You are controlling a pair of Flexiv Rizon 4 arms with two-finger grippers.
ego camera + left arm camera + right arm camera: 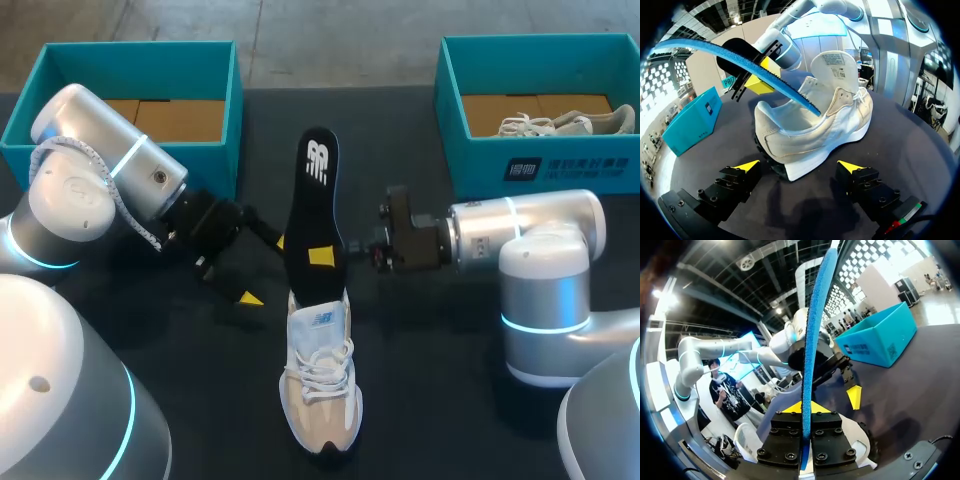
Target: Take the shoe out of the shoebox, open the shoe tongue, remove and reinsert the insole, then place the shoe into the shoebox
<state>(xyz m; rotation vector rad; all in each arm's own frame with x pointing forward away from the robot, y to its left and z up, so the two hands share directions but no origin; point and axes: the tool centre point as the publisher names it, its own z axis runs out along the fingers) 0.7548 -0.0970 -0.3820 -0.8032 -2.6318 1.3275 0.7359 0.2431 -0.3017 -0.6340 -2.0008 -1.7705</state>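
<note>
Insole [316, 200] pinched in right claw [322, 257], lower edge seemingly in shoe [322, 390]; left claw [264, 270] agape nearby.

Robotics test lab: my left arm [85, 175] and right arm [540, 240] flank a black table [450, 400], with a teal shoebox [140, 70] and a second shoebox [470, 165] at its far edge.

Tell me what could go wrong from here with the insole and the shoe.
1. The shoe is not held: the left gripper is open, with the heel just ahead of it, untouched. Any push or pull on the insole may drag or tip the shoe.
2. The right gripper is shut on the insole partway along, with only one end in the shoe's opening. The long free end could bend, or the insole could slip in the grip.
</note>
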